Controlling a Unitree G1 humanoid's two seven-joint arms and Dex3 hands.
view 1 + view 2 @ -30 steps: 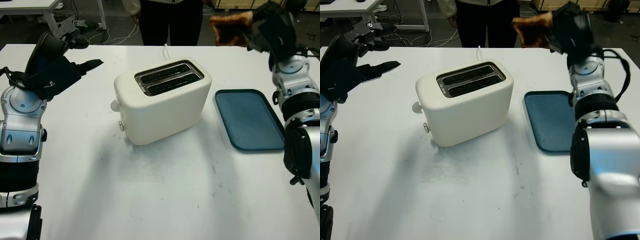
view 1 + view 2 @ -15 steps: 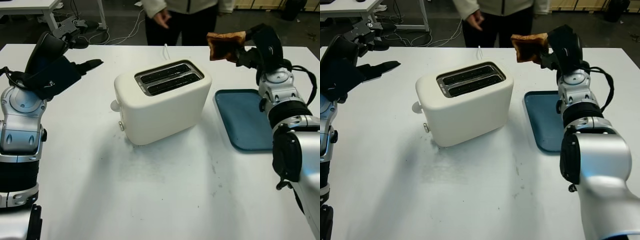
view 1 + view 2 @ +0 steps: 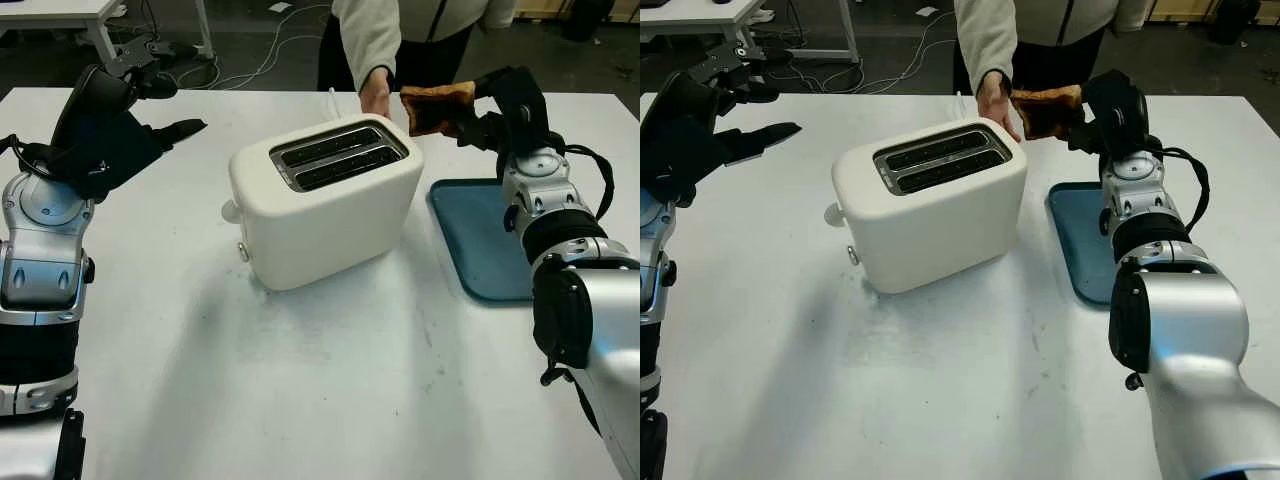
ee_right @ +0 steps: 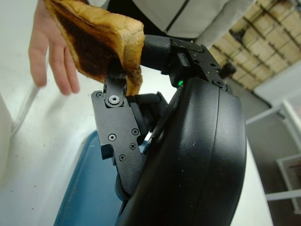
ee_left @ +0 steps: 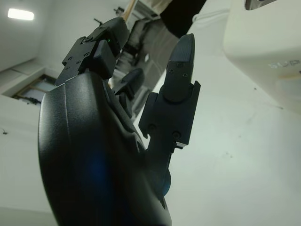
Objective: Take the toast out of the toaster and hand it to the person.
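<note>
While my right hand [image 3: 490, 115] grips the toast [image 3: 437, 107] above the desk's far edge, just beside the person's hand [image 3: 377, 94], I judge the handover is the step in hand. Next I must wait for their grasp, then release. My left hand [image 3: 120, 130] hangs open over the left edge, and the toaster [image 3: 325, 200] sits empty.

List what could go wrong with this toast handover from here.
1. The right hand grips the toast by one end, most of the slice sticking out. If it lets go before the person's hand, close by but apparently not yet gripping, takes hold, the slice could drop behind the toaster.
2. A pull against the closed grip might tear the slice.
3. The left hand, open above the table's left side, poses little risk.
</note>
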